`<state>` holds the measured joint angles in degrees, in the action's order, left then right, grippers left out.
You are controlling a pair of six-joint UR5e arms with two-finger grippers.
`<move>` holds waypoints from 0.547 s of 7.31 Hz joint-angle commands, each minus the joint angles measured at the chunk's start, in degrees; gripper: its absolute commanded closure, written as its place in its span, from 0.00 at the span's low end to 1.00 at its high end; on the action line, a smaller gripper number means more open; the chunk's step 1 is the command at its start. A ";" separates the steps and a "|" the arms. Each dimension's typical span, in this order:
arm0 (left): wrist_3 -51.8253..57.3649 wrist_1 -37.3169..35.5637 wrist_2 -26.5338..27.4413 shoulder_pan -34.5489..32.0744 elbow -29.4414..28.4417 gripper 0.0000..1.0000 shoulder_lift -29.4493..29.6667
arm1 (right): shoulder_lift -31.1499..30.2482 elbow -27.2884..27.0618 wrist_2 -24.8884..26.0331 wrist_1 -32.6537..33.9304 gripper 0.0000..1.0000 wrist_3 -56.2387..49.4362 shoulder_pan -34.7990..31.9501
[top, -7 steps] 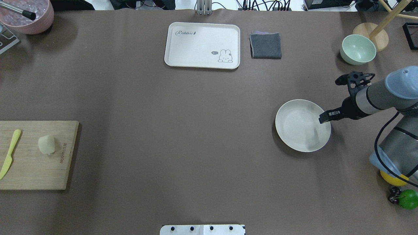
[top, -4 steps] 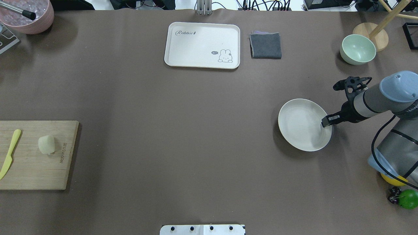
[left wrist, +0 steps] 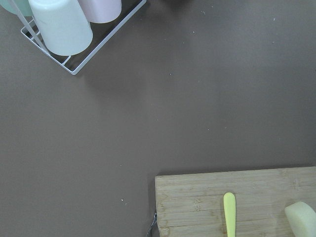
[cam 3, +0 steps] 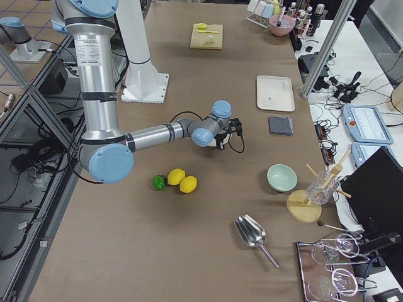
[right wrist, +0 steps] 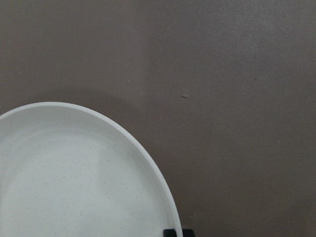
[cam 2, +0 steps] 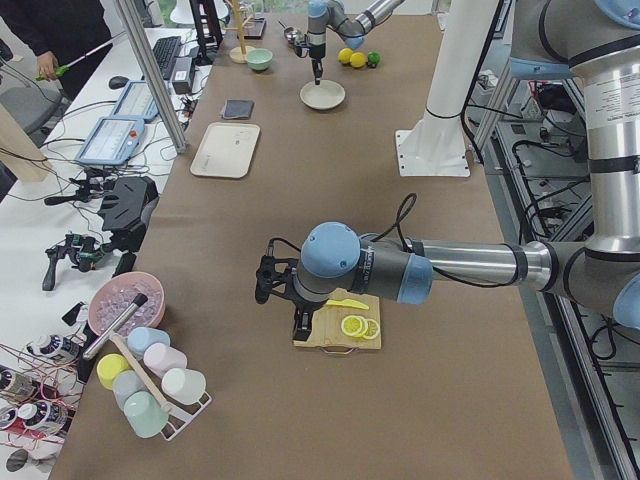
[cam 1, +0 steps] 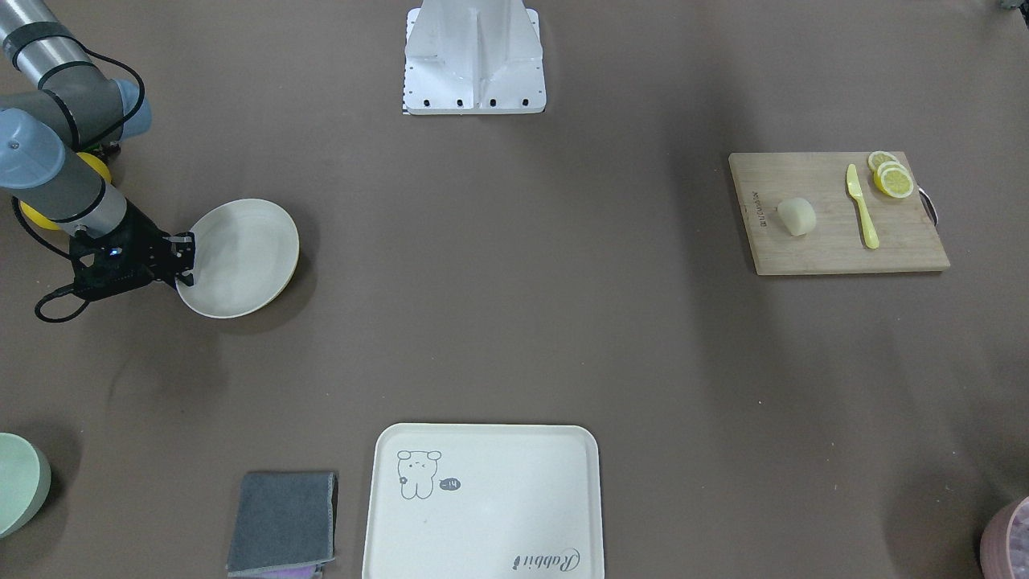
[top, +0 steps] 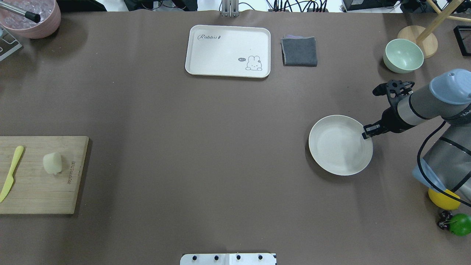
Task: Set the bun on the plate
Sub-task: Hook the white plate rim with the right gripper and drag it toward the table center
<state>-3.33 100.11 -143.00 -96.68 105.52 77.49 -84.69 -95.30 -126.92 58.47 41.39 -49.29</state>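
The bun is a pale cream lump lying on a wooden cutting board at the table's left edge. It also shows in the front view as bun and at the corner of the left wrist view as bun. At the right, the round cream plate has its rim held by my right gripper, which is shut on it. In the front view the plate looks slightly tilted. My left gripper hangs by the board's end, and I cannot tell whether it is open or shut.
A yellow knife and lemon slices share the board. A rabbit tray, a grey cloth and a green bowl stand at the far side. A lemon and a lime lie by the right arm's base.
The plate has shifted a little with my right gripper on its rim. The bun and the board have not moved.
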 commanded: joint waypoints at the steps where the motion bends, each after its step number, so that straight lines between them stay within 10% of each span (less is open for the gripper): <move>1: -0.10 -0.26 0.00 0.09 0.04 0.02 0.64 | 2.76 -1.55 -4.03 1.55 1.00 1.58 -1.69; 4: -3.32 -0.27 0.09 0.79 -0.05 0.02 1.77 | 14.69 -0.07 -2.47 1.47 1.00 21.05 7.76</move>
<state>-4.32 99.82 -142.98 -96.39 105.45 78.47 -74.85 -96.44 -130.51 59.90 55.98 -46.18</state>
